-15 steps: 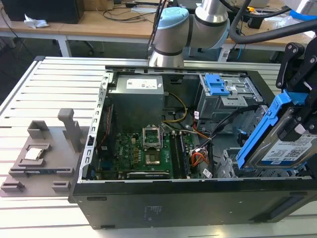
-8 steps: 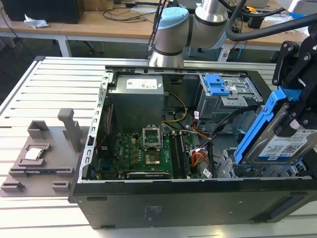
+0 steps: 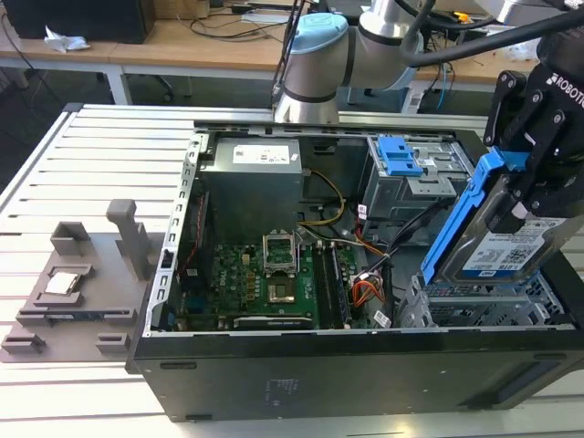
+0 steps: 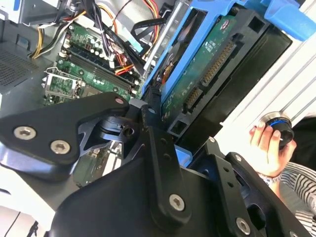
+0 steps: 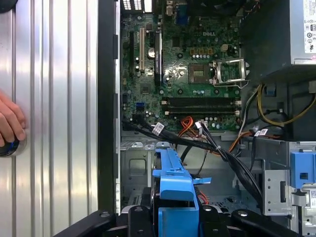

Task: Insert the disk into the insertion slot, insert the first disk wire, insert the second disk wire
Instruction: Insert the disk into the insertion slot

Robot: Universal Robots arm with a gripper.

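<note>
Gripper (image 3: 534, 196): pressed onto the disk (image 3: 497, 246), pinching its upper part across the blue carrier.
Disk pose: in the air and steeply tilted, with the label towards the exterior view and nothing plugged into the connectors (image 4: 212, 74).
Key relation: the insertion slot (image 3: 474, 306) lies directly below the claw. The disk's long axis slopes down towards the exterior view's left, and its low end is just above the cage.
Wires (image 3: 370, 292): loose, just beside the cage.
Hand (image 5: 9, 123): on the table (image 5: 59, 98), outside the case and well apart.

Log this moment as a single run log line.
gripper: shut on disk | disk: tilted, above insertion slot, not inserted | hand: on table outside case
</note>
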